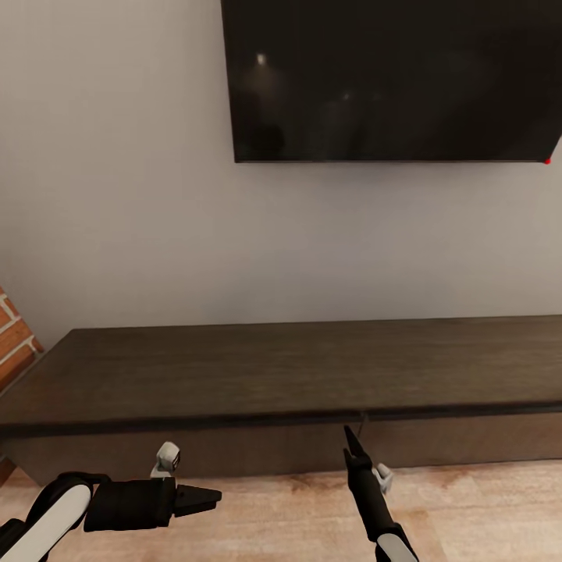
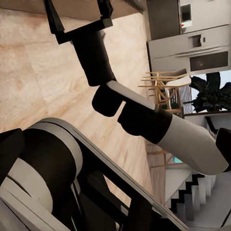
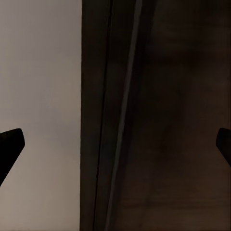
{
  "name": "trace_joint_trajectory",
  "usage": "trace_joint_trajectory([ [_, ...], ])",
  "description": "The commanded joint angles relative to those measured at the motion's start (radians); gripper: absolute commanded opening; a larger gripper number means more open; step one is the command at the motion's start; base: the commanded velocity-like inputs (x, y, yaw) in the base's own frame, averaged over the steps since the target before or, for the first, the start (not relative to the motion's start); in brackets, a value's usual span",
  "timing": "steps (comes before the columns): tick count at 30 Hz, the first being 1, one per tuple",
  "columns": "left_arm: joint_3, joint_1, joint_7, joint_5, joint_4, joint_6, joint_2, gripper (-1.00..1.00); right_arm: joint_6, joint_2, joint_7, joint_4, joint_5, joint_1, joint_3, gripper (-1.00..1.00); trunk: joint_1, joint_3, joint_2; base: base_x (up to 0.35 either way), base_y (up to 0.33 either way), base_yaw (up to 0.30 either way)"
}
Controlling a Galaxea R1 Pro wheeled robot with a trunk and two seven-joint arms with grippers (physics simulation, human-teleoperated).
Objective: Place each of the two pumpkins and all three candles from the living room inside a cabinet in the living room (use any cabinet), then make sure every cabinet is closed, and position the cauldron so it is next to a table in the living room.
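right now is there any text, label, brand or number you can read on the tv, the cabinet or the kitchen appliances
None is readable.
Wall TV: blank dark screen, no logo visible.
Cabinet: plain dark wood, no markings.
Kitchen appliances: any panels or displays are too small and blurred to read.

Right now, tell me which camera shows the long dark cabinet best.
The head view: it shows the cabinet from its left end along the wall under the TV, top and front. The right wrist view shows a dark close-up of its front edge; the left wrist view catches a brown strip.
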Motion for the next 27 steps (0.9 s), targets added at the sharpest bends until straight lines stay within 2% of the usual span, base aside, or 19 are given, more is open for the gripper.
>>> trace_joint_trajectory([
  [1,-0.001,-0.001,-0.002,0.001,0.0,0.003,0.001,1.0,-0.001,0.001,0.004,0.009,-0.001,-0.001,-0.002,1.0,0.0,-0.001,0.0,0.084,0.0,0.0],
  [27,-0.002,-0.001,-0.002,0.001,0.001,0.003,0.002,1.0,-0.002,0.002,0.004,0.032,0.001,-0.001,-0.002,1.0,0.0,-0.001,0.0,0.073,0.0,0.0],
])
